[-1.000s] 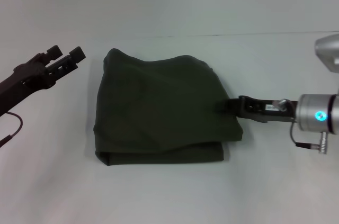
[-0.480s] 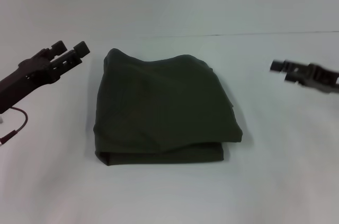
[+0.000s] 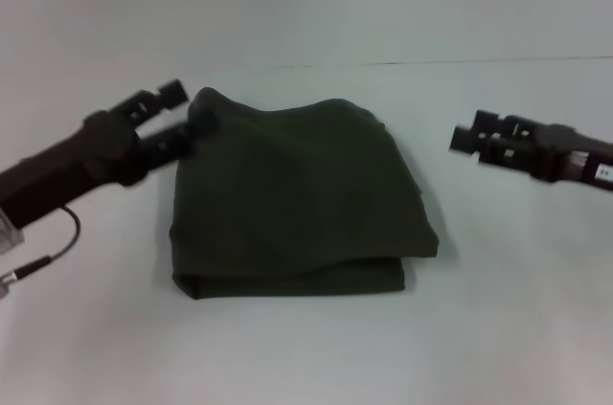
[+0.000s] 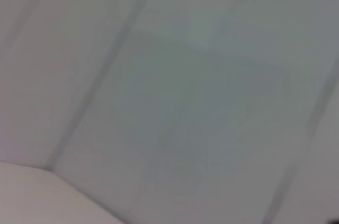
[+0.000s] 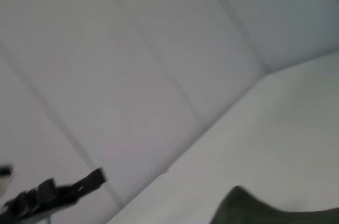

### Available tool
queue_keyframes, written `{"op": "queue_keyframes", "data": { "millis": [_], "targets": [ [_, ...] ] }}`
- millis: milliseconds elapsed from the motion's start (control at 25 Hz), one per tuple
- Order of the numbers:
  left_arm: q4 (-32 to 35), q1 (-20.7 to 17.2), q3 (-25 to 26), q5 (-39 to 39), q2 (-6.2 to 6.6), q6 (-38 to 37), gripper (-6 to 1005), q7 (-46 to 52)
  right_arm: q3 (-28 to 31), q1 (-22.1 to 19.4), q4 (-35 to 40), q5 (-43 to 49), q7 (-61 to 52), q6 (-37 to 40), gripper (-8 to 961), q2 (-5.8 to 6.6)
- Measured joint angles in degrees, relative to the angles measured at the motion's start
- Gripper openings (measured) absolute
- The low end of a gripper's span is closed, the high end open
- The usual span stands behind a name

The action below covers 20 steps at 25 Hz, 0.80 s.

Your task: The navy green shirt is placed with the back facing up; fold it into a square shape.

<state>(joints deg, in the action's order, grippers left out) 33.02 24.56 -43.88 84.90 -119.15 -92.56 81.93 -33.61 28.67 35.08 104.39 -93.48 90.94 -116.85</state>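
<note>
The navy green shirt (image 3: pixel 297 194) lies folded into a rough rectangle in the middle of the white table, plain side up, with a doubled edge along its near side. My left gripper (image 3: pixel 179 118) is open at the shirt's far left corner, both fingers in the air well above the table, one overlapping the cloth's left edge in the head view. My right gripper (image 3: pixel 471 134) hovers open to the right of the shirt, apart from it, with nothing between its fingers. The right wrist view shows one corner of the shirt (image 5: pixel 265 211) and the left gripper (image 5: pixel 53 192) far off. Only blank surface appears in the left wrist view.
The white table (image 3: pixel 306 348) stretches around the shirt on all sides and meets a pale wall (image 3: pixel 306 3) at the back. A thin cable (image 3: pixel 48 252) hangs from the left arm near the left edge.
My left gripper has moved right, up to the shirt's far left corner. My right gripper left the shirt's right edge and rose, moving only a little sideways.
</note>
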Motion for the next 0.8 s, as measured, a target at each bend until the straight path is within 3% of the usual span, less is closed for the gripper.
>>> {"op": "queue_keyframes", "data": {
  "millis": [640,800],
  "targets": [
    [0.75,-0.37,-1.97,4.76,0.1,-4.29,903,-1.75,-1.07,-0.2,0.42,3.65,4.14,3.16,946,0.58],
    [1.06,-0.02,-2.2,9.09,0.33,-5.36,904,-1.04,-1.34,0.04,0.5,6.69,4.15,5.9,946,1.02]
  ]
}}
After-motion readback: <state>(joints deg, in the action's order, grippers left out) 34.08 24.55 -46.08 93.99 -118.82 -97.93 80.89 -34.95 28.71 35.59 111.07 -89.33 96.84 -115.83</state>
